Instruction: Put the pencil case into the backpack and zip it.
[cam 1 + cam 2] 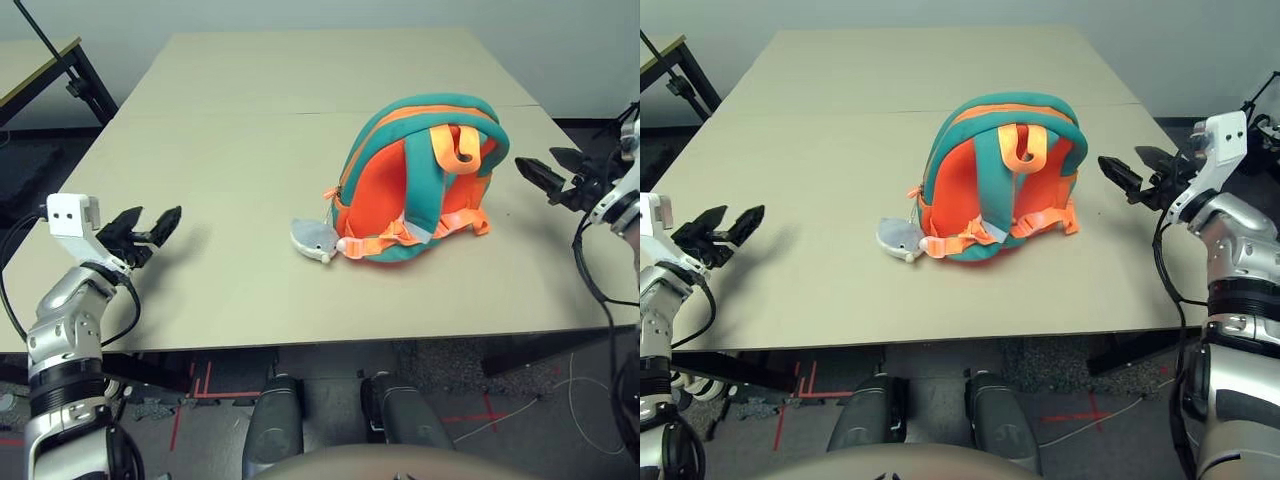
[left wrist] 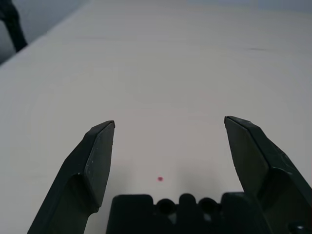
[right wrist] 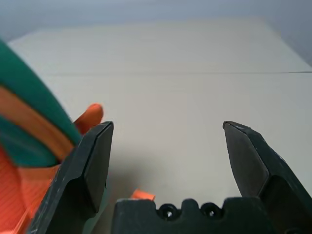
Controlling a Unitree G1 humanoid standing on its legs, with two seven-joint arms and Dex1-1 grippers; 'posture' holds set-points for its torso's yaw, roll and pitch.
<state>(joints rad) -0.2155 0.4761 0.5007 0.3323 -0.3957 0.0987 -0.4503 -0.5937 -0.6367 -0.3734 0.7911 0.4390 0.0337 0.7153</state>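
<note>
Fingers [image 3: 248, 161] wide open, near backpack [image 1: 1005, 180] (table edge [image 1: 940, 342] nearer robot).

Silver forearms [image 1: 1240, 260]; black ribbed bands; white wrist brackets [image 1: 74, 215]; loose black cables [image 1: 584, 262].

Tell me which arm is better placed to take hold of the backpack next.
Probably the right. Its gripper is open, empty and close beside the backpack. The left gripper is also open and empty, but a wider stretch of bare table separates it from the bag.

Soft shadows, even light overhead.
</note>
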